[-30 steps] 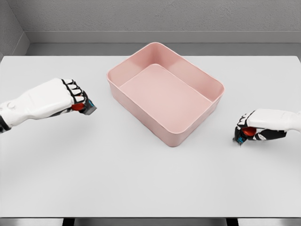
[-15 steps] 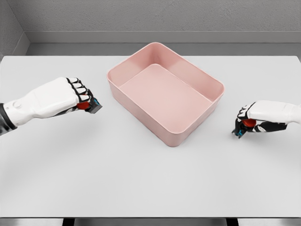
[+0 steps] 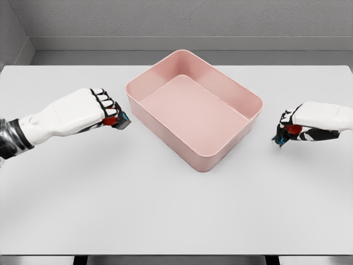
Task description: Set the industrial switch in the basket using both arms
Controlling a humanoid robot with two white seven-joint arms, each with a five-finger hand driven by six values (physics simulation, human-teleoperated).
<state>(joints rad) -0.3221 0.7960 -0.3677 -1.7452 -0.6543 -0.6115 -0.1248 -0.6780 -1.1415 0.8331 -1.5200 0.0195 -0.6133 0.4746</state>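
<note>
A pink rectangular basket [image 3: 249, 94] stands at the middle of the white table, turned at an angle. My left hand [image 3: 107, 110] is just left of the basket's near-left wall, fingers curled around a small industrial switch [image 3: 119, 121] with a red button and a dark body. My right hand [image 3: 289, 130] is off to the basket's right, closed on a second switch [image 3: 287, 132] of the same kind, red button and dark body. Both hands hover slightly above the tabletop.
The white table [image 3: 176, 210] spreads wide in front of the basket. A grey wall and a ledge run behind the table's far edge.
My left hand has moved right toward the basket with its switch. My right hand has risen and drifted slightly toward the basket with its switch.
</note>
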